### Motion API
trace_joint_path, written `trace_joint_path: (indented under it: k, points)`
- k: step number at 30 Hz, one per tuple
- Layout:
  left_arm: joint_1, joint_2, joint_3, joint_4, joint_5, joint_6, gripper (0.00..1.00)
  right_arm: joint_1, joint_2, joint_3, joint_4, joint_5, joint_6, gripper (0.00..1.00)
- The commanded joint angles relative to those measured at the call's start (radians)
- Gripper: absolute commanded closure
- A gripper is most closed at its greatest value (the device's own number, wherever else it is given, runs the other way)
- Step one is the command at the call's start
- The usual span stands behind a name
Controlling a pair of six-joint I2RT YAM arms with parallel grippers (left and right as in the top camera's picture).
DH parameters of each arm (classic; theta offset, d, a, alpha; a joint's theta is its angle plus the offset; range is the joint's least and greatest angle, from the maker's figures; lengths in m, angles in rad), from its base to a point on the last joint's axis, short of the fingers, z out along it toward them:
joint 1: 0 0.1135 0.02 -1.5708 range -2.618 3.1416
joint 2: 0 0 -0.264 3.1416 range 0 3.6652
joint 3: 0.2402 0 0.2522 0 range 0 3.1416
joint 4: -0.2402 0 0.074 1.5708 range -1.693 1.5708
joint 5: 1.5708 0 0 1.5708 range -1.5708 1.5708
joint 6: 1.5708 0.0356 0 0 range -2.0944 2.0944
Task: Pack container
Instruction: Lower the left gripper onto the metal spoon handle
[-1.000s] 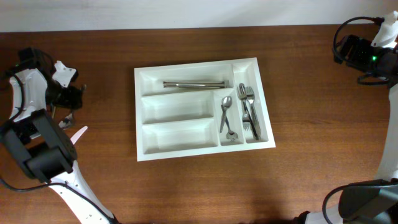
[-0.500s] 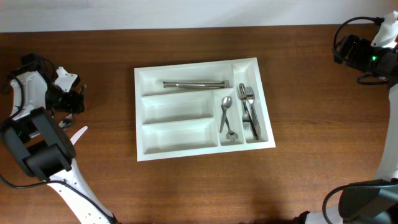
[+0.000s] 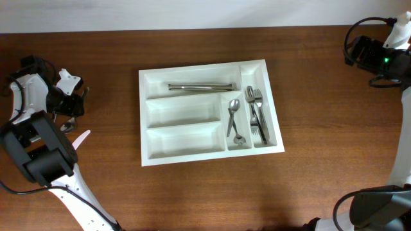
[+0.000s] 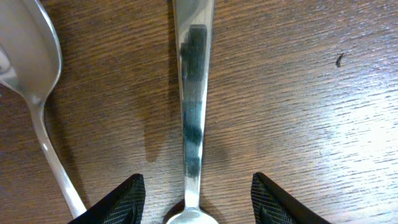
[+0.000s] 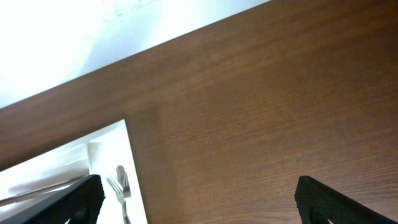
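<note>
The white container [image 3: 192,157] lies mid-table with knives in its top long slot, spoons [image 3: 233,119] in one narrow slot and forks [image 3: 257,115] in the other. My left gripper [image 3: 72,106] is at the far left, low over the table. In the left wrist view its jaws [image 4: 196,211] are open, one on each side of a steel spoon handle [image 4: 193,106] lying on the wood. A second spoon [image 4: 31,81] lies beside it. My right gripper [image 5: 196,211] is open and empty, raised at the far right; the container's corner [image 5: 99,146] shows below it.
A white utensil [image 3: 78,138] lies on the table just below the left gripper. The right arm's gripper and wrist cables [image 3: 379,58] sit at the back right corner. The table's far edge meets a white wall.
My left gripper has moved a little down and right, lowering over the loose cutlery at the far left. The right arm and the container have not moved.
</note>
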State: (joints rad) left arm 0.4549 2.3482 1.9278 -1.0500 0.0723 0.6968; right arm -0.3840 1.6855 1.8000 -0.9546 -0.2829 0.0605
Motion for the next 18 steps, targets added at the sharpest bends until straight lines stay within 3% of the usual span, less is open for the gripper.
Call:
trace_joint_path:
  k: [1,18]
  points:
    - [0.006,0.010,-0.010,0.003,0.018,0.031,0.44,-0.003,-0.010,0.010,0.001,-0.013,0.007,0.01]
    - [0.006,0.094,-0.010,-0.005,0.018,0.030,0.55,-0.003,-0.010,0.010,0.001,-0.013,0.007,0.01]
